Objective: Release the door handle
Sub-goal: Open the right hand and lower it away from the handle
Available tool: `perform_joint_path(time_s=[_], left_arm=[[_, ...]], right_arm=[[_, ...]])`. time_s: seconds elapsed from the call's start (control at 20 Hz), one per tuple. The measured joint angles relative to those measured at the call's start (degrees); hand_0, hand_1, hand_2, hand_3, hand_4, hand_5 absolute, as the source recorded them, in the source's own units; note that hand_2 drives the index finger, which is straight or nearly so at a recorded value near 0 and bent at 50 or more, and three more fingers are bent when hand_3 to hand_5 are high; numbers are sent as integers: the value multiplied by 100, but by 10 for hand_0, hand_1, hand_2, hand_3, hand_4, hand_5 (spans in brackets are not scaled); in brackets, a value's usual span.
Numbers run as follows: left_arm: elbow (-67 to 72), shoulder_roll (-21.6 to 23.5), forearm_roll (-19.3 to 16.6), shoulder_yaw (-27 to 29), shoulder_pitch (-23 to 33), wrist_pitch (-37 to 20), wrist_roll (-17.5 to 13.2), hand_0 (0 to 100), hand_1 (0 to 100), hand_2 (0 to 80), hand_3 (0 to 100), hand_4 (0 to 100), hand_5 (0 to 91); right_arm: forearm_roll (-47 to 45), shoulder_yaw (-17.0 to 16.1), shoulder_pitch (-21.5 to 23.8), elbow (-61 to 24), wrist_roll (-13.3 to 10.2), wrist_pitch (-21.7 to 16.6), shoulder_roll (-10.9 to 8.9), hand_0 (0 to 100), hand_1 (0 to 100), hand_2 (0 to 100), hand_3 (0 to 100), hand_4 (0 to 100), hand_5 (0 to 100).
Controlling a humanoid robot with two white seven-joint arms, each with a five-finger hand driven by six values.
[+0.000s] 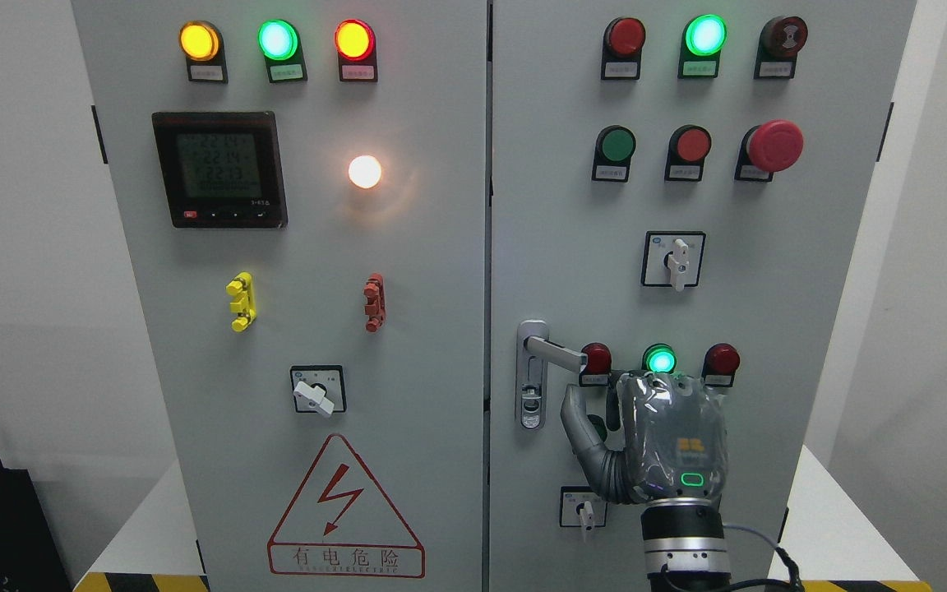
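The right hand (671,436) hung just below the door handle (556,352), apart from it, thumb spread wide, holding nothing. The handle, on the right cabinet door (769,329), looked rigid, smooth metal; its lever end seemed the natural grip.

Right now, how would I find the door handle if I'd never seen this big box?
Look at the grey cabinet and take its right door. Go to that door's left edge, low down, just above the right hand. The handle is the only silver lever sticking out sideways from a tall plate; its neighbours are round lights.
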Motion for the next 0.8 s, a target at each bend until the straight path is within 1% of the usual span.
perform_joint_path(time_s=[0.25,0.4,0.65,0.8], left_arm=[[0,0,0,0,0,0,0,120,389,0,0,0,0],[0,0,0,0,0,0,0,120,389,0,0,0,0],[0,0,1,0,0,0,0,120,389,0,0,0,0],[0,0,0,0,0,0,0,120,389,0,0,0,0]], right_arm=[[-9,69,250,-191,-3,-30,-2,554,116,861,1000,999,1000],[-18,118,463,-362,-22,-154,-11,554,117,859,1000,999,1000],[-23,176,920,-689,-313,-674,-71,562,120,858,1000,1000,1000],[-41,200,1175,-904,-495,-838,-219,570,119,861,1000,1000,1000]])
